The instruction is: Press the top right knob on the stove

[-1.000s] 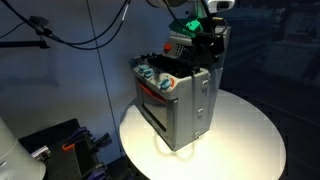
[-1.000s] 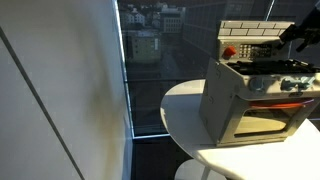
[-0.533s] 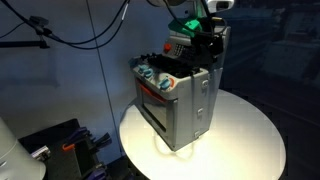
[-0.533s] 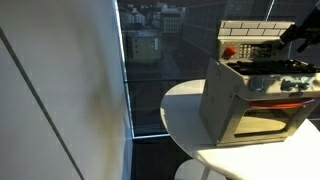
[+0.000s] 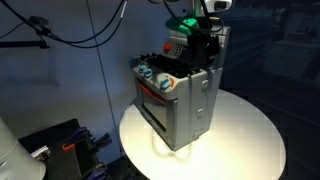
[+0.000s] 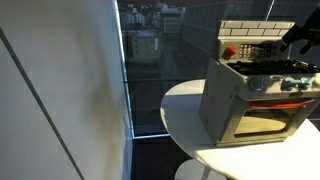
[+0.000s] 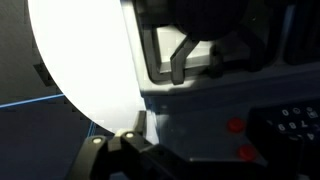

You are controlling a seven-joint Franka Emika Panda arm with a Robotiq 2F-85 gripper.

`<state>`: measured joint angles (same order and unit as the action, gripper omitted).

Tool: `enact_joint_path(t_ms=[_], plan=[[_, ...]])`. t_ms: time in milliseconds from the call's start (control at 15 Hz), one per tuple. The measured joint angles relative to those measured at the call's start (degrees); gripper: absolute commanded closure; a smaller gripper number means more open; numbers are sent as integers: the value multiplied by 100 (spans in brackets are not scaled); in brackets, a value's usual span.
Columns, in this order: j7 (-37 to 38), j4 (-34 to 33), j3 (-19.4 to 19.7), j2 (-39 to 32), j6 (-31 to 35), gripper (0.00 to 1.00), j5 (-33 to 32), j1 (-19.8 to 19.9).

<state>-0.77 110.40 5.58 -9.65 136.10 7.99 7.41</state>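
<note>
The stove [image 5: 178,98] is a small grey toy oven that stands on a round white table [image 5: 240,140]. It has teal front knobs [image 5: 150,74] and a red-trimmed door. In an exterior view the stove [image 6: 250,100] shows its brick-pattern back panel [image 6: 252,38] with a red knob [image 6: 229,52]. My gripper [image 5: 203,42] hovers at the top of the back panel, over the burners, and it also shows at the right edge of an exterior view [image 6: 300,32]. The wrist view is dark; it shows two red knobs [image 7: 236,126] close below. I cannot tell whether the jaws are open.
The table edge [image 6: 180,110] lies close to a large window [image 6: 160,60] with a pale wall beside it. Black cables [image 5: 90,30] hang behind the stove. Dark equipment [image 5: 60,145] sits low beside the table.
The gripper has shifted very slightly at the back panel. The stove has not moved.
</note>
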Motion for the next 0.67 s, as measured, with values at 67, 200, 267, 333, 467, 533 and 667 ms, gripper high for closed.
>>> enact_joint_path(t_ms=[67,200,267,333,467,533,667], plan=[[0,15,0,38,-70,0,-2,0],[0,48,1,125,-219,0,-6,0],[0,63,2,173,-309,0,-9,0],[0,76,4,225,-408,0,-10,0],[0,83,9,327,-642,0,-14,0],[0,83,12,383,-766,0,-18,0],[0,83,21,497,-1035,0,-53,0]])
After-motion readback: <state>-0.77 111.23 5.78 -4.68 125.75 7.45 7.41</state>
